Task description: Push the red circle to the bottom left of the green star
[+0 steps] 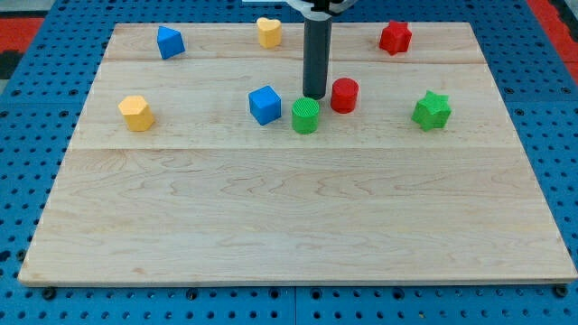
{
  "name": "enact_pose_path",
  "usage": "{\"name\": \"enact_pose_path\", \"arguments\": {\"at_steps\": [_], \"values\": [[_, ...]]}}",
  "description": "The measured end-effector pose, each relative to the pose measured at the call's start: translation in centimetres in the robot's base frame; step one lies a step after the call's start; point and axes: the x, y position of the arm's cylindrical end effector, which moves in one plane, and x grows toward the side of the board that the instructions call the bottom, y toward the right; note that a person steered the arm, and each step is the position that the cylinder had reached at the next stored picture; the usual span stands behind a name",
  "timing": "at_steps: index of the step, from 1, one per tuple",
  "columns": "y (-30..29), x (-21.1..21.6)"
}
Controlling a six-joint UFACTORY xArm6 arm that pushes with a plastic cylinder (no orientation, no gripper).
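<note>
My tip (314, 96) seemingly just left of red circle (344, 95)

Bright, even light falls from overhead; the blocks cast only small, soft shadows on the pale counter (271, 217). Focus is sharp throughout the frame, with no glare and no visible edge distortion.

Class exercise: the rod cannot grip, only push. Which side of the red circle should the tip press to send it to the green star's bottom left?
Press the red circle on its upper-left side wall, probably pushing right and downward toward the green star. It is a short upright cylinder, so aim through its centre. My tip sits just left of it, above the green circle.
</note>
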Motion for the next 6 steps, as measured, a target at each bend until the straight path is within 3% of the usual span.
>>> {"name": "enact_pose_path", "arguments": {"at_steps": [1, 2, 4, 6], "values": [[0.0, -2.4], [-0.2, -0.2], [3.0, -2.8], [4.1, 11.0]]}}
